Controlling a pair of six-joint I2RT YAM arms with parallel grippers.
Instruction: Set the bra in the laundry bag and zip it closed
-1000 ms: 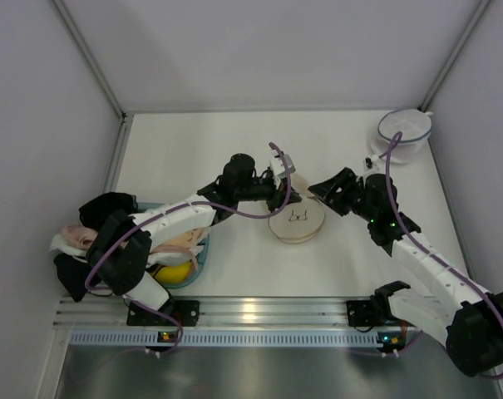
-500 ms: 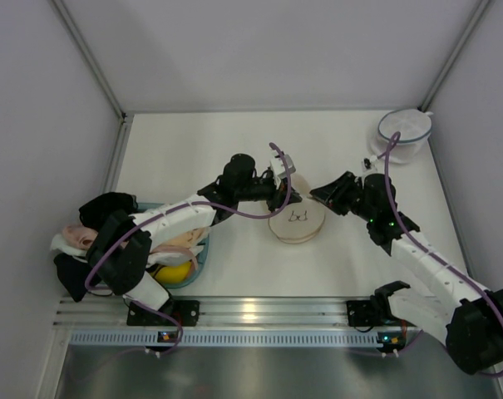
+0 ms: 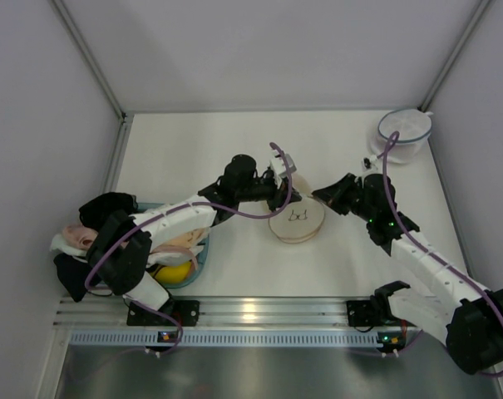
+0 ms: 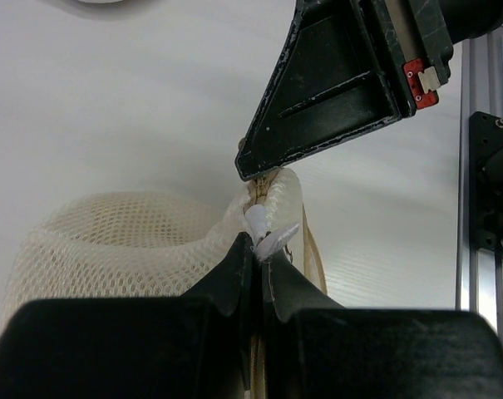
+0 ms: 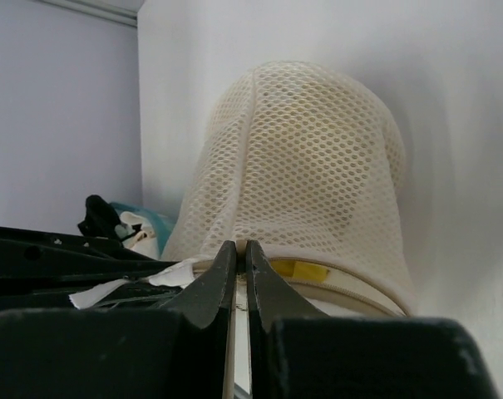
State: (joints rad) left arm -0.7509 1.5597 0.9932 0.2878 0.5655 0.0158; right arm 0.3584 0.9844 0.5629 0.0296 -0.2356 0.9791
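The laundry bag (image 3: 297,223) lay mid-frame on the counter (image 3: 193,141). The left pincer (image 4: 258,251) clenched its zip tab (image 4: 258,221), the right pincer (image 5: 241,249) its rim (image 5: 347,288); yellow inside the mesh was probably the bra (image 5: 318,141).

bra (image 5: 306,270) mostly hidden inside laundry bag (image 5: 259,191)

- No legible lettering, brand or number in any view.
- laundry bag (image 3: 294,230): its lid bears one small dark printed mark (image 3: 298,217), too small to read from above.
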